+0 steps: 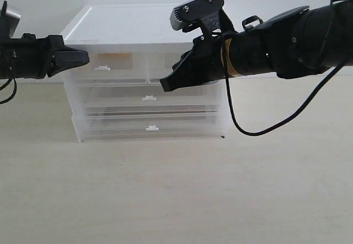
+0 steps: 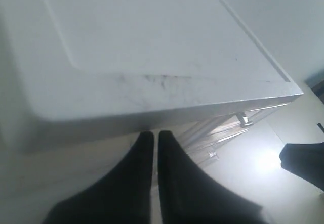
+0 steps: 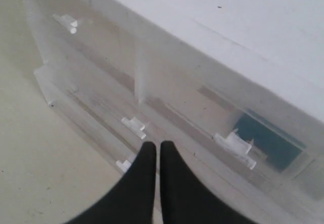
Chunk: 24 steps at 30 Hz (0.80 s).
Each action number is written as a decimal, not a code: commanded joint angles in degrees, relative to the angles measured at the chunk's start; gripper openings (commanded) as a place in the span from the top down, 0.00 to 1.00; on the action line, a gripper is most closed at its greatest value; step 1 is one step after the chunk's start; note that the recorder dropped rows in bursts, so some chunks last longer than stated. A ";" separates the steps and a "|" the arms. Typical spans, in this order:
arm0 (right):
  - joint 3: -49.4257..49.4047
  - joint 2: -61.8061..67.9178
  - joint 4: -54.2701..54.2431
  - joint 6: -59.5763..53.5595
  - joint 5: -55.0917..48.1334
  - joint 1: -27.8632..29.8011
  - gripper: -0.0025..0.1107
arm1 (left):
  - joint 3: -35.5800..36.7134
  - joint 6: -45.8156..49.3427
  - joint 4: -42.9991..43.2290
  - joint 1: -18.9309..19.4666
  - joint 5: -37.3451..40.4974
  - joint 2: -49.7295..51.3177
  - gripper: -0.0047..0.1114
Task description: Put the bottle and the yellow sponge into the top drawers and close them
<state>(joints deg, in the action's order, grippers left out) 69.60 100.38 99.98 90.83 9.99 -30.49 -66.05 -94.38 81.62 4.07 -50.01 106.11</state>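
Clenched, empty left gripper (image 1: pixel 84 58) by cabinet (image 1: pixel 127 23) top-left corner. Yellow sponge (image 1: pixel 116 61) inside left of top drawers (image 1: pixel 102 68), bottle (image 3: pixel 267 140) inside right one, both pushed in. Clenched, empty right gripper (image 1: pixel 165 83) near right drawer front.

Right pincer (image 3: pixel 153 145) pointing at translucent front of cabinet (image 3: pixel 243 42), black fingers (image 3: pixel 136 183) lying side by side, only thin slit showing between them. Teal label of bottle (image 3: pixel 268 142) showing dimly through nearer of top drawers (image 3: pixel 192 102), just behind its white handle tab (image 3: pixel 234 144). Two more tabs (image 3: pixel 134 127) sitting close to fingertips. Another sitting farther off, beyond divider (image 3: pixel 140 77). Pale bench (image 3: pixel 35 148) spreading beside cabinet.
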 commanded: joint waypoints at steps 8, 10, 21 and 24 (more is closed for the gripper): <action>-0.26 -1.15 -0.03 -0.37 2.45 0.27 0.98 | 7.83 4.42 -4.77 0.05 0.56 -10.82 0.93; -0.65 -2.70 -0.03 -0.37 2.73 0.27 0.98 | 11.37 7.69 -6.74 0.05 0.68 -14.59 0.93; -12.48 -26.03 -0.03 0.36 -3.78 0.27 0.98 | 22.95 9.25 -9.12 0.05 22.06 -48.49 0.93; -16.90 -34.08 -2.43 1.84 -8.66 0.27 0.98 | 25.36 9.25 -9.38 0.05 31.51 -58.48 0.93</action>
<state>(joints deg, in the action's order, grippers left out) 55.85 72.51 99.44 91.49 5.58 -30.49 -42.86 -84.94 73.68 4.07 -27.34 55.39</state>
